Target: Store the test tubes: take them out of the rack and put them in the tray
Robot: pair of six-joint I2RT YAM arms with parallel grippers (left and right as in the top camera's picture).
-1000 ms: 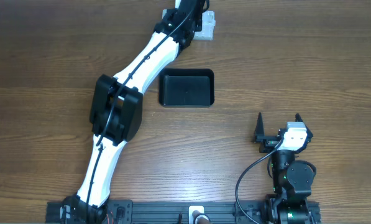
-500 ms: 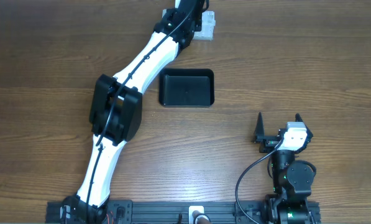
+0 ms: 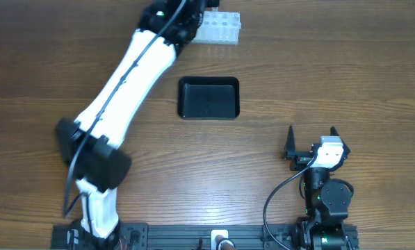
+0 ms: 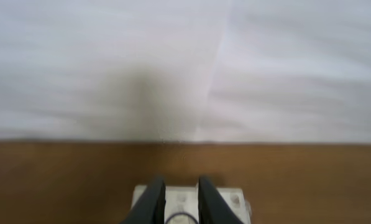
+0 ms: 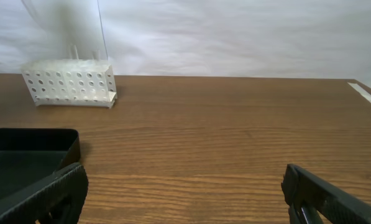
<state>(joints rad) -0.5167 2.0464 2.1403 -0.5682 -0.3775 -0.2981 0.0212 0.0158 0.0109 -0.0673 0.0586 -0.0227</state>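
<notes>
Left arm [image 3: 124, 90] swung left, uncovering perforated white rack [image 3: 219, 28] near black tray [image 3: 181, 98]

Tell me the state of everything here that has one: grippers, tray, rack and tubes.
Left gripper: above the rack, grip unclear.
Right gripper: open, empty, near its base.
Tray: empty.
Rack: upright at the table's far edge, tubes in it.
Tube: upright, rising high out of the rack.
</notes>
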